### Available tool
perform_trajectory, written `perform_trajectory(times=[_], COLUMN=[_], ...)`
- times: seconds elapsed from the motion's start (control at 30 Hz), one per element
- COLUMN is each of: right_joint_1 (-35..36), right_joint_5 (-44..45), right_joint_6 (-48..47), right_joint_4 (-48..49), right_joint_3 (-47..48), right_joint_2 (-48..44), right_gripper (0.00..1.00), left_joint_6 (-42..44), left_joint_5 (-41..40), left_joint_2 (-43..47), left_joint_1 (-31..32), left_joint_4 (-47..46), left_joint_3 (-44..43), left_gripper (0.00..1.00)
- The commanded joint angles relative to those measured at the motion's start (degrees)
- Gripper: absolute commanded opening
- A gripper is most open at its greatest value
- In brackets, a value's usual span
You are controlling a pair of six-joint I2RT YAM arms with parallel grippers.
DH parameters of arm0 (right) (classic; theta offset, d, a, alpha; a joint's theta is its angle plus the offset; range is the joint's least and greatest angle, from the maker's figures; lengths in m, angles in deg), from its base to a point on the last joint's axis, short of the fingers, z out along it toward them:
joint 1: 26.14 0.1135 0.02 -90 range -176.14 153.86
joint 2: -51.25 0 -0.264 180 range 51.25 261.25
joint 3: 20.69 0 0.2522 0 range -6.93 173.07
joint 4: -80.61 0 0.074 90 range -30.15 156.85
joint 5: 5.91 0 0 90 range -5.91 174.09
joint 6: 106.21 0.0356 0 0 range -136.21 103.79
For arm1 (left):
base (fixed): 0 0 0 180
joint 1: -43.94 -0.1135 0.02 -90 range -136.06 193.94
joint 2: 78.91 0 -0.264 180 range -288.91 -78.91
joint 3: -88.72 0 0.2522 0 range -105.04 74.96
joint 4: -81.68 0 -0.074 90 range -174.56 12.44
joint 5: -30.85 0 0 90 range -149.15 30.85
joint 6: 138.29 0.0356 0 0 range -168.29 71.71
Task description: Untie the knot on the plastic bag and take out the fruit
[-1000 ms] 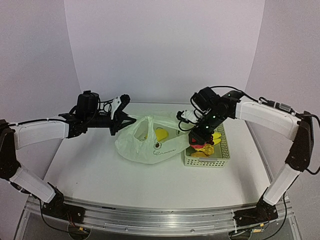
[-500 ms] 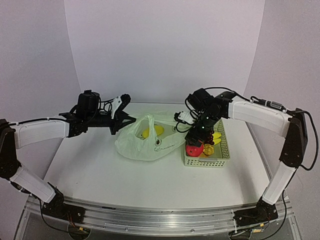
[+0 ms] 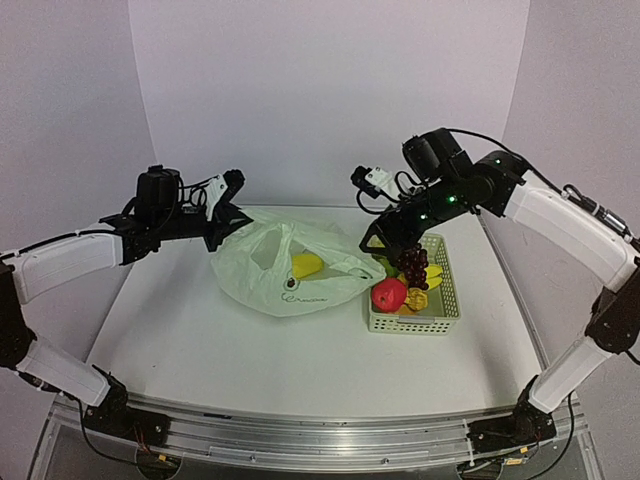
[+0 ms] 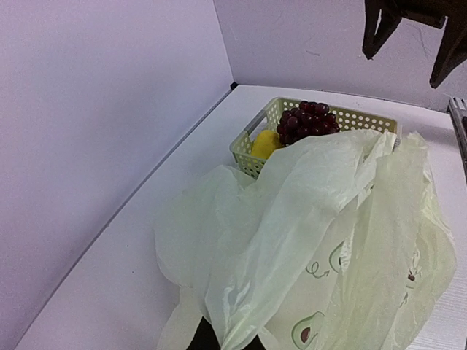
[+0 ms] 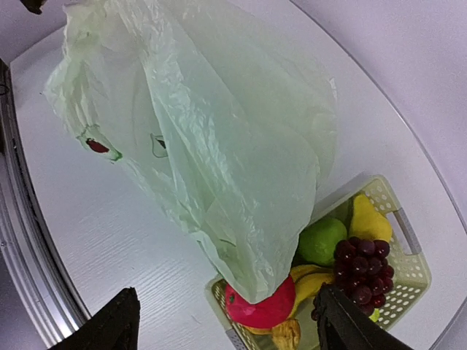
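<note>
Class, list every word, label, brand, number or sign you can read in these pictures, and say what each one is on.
No text here can be read.
Plastic bag: a dark script line near its lower edge, too small and blurred to read.
Same bag: printed avocado drawings, no legible letters.

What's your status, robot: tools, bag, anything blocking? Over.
Left tool pinching plastic bag edge; right tool open above basket. One yellow fruit inside bag. Bag flap drapes over basket's apple.
</note>
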Motion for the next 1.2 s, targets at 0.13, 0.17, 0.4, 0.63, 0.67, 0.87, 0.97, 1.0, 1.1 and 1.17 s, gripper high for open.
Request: perform_trajectory(times=[0.13,0.17,0.4,0.63,0.67,0.87,0.97,1.0,1.1,1.17], right_joint_1=[9.84,10.55,13.4,16.96,16.96,17.01,17.27,17.72,20.27,21.67], right_joint_5=[-12.23,-11.95,-5.28,0.64,2.37,11.31,9.81,8.53,4.5,4.26], right_joint_6=[13.36,15.7,23.24,19.05,18.94,10.93,7.42,5.64,-1.83,-5.39], right_joint_4=[26.22,29.42,38.11,39.13,39.22,39.49,39.52,39.72,47.14,50.76], right_joint_3=[-5.81,-6.57,-6.46,-5.53,-5.68,-2.67,-1.29,-1.56,-7.64,-10.3], right_joint_2=[0.61,1.93,13.4,19.45,20.18,26.38,28.03,27.99,24.85,23.04], right_gripper=[0.56,0.54,0.33,0.27,0.26,0.23,0.23,0.23,0.24,0.24], left_joint_6=[5.33,5.59,6.66,3.53,3.18,-0.28,-1.48,-1.68,-2.55,-2.7], left_joint_5=[4.15,4.25,4.81,4.5,4.37,3.63,3.67,3.82,3.86,3.87], left_joint_2=[6.15,6.18,5.73,5.72,5.68,3.74,2.46,2.31,1.91,1.74], left_joint_1=[0.4,0.45,0.48,0.48,0.48,-0.03,-0.55,-0.56,-0.6,-0.71], left_joint_4=[5.5,5.43,8.19,9.28,9.21,8.52,8.56,8.37,8.33,8.6], left_joint_3=[3.46,4.03,5.79,6.69,6.86,5.38,3.7,3.41,2.85,2.77], left_gripper=[0.0,0.0,0.0,0.0,0.0,0.0,0.0,0.0,0.0,0.0])
